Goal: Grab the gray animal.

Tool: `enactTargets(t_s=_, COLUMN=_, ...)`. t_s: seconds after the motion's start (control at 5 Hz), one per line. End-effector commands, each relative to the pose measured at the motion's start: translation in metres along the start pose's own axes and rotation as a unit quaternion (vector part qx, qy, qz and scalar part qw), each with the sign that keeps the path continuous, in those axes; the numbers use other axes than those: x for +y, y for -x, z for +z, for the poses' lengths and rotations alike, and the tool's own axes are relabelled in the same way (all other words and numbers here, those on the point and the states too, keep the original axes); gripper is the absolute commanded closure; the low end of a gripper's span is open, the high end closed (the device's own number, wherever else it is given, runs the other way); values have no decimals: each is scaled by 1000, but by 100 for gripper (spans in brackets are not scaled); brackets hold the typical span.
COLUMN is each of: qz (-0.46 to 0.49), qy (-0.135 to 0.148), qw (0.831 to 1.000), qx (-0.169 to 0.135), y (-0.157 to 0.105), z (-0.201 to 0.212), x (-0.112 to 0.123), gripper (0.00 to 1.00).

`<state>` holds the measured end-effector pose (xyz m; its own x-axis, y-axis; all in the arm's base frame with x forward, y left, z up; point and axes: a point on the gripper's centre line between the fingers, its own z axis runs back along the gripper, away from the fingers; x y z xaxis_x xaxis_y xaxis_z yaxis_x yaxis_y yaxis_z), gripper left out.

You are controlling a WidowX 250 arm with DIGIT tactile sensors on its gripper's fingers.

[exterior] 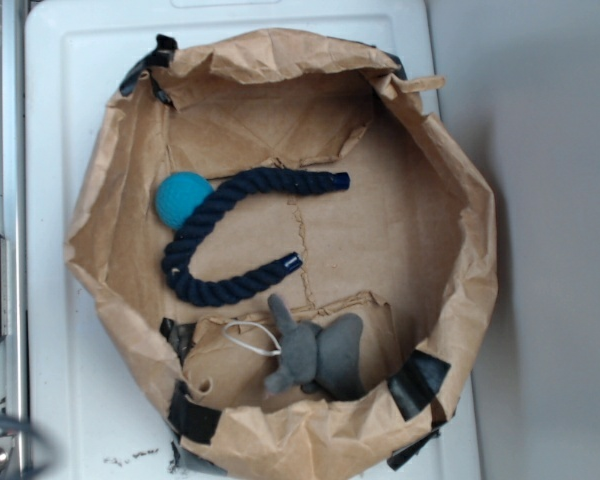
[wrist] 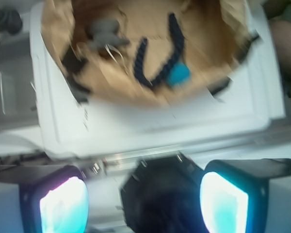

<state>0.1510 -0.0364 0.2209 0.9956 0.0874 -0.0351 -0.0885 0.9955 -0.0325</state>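
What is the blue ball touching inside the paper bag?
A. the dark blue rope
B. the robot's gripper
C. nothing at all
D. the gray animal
A. The ball sits right against the curve of the rope, while the gray animal lies apart from it, near the bag's rim, and the gripper is outside the bag, far from it.

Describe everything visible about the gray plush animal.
The small gray plush animal, elephant-like, has floppy lighter ears, a darker body and a thin white string loop. It looks soft and lies on crumpled brown paper near the lower wall of the brown paper-lined container, apart from the navy rope. Nothing grips it.
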Motion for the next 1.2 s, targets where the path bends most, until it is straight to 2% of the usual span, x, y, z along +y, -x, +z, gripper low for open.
enactTargets(t_s=0.0, qz=23, qy=16, qw=999, qx=-25, y=-101, z=-11, x=0, gripper=0)
enactTargets(t_s=0.6, qz=23, qy=16, qw=999, qx=-25, y=-101, z=-11, x=0, gripper=0)
enactTargets(t_s=0.8, qz=36, qy=27, qw=999, qx=-17, y=-122, z=-29, x=5, gripper=0)
enactTargets(t_s=1.0, qz=30, qy=53, qw=998, qx=-13, y=-142, z=-42, x=18, gripper=0)
